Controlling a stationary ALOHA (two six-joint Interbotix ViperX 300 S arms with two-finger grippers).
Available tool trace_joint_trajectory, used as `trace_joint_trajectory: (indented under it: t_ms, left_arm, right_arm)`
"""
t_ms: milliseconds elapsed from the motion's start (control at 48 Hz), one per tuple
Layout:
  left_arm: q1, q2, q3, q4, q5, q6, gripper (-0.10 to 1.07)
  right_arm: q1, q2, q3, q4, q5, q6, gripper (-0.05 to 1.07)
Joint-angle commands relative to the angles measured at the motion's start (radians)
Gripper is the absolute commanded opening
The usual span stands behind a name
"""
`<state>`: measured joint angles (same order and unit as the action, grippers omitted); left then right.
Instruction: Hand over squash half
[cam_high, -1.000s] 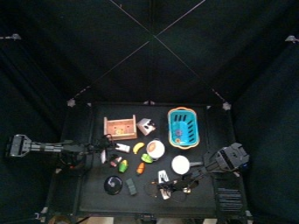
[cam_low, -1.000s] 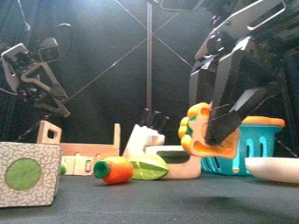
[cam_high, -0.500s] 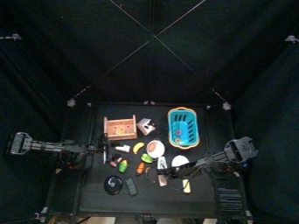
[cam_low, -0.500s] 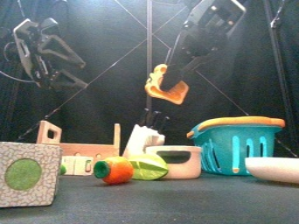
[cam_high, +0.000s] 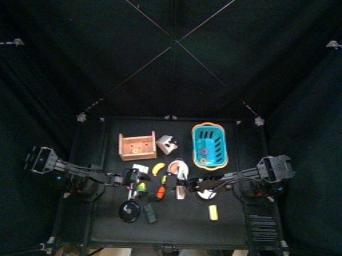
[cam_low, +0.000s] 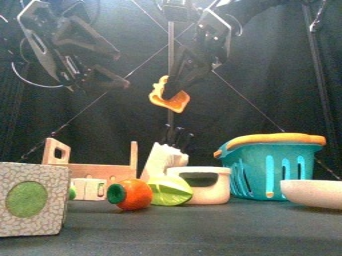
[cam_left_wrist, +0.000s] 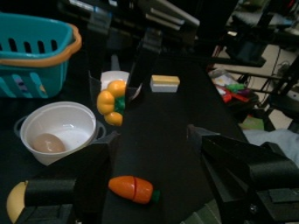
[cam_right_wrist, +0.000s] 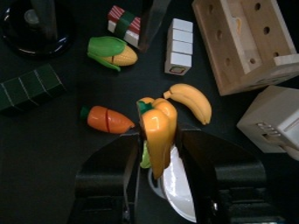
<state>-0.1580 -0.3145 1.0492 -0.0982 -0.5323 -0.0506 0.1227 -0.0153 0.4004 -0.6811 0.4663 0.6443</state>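
Two hands meet midair: our right hand (cam_low: 178, 85) clamps the squash half (cam_low: 167, 95), held above the surface (cam_low: 187, 225); our left hand (cam_low: 100, 60), fingers wide apart, waits at its nine o'clock.

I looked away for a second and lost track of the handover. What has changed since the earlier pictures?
The right gripper, still shut on the squash half, lifted it from beside the teal basket and carried it up toward the middle. The left gripper, jaws open, swung in toward it. The carrot, white bowl and wooden crate stayed put.
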Motion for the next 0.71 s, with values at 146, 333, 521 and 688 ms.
trace_joint_trajectory:
  t_ms: [146,333,521,688]
  left_arm:
    - [0.077,0.091,-0.06,-0.002,-0.078,0.003,0.96]
    - [0.103,0.124,-0.083,-0.003,-0.114,0.003,0.96]
    - [0.115,0.167,-0.109,-0.002,-0.115,0.006,0.96]
    - [0.12,0.189,-0.129,0.0,-0.115,0.006,0.96]
  right_arm:
    - [-0.005,-0.032,-0.017,-0.002,-0.02,-0.002,0.67]
    - [-0.005,-0.028,-0.015,-0.003,-0.02,-0.003,0.67]
    - [-0.005,-0.028,-0.017,-0.003,-0.021,-0.008,0.67]
    - [-0.003,-0.026,-0.014,-0.003,-0.02,-0.006,0.67]
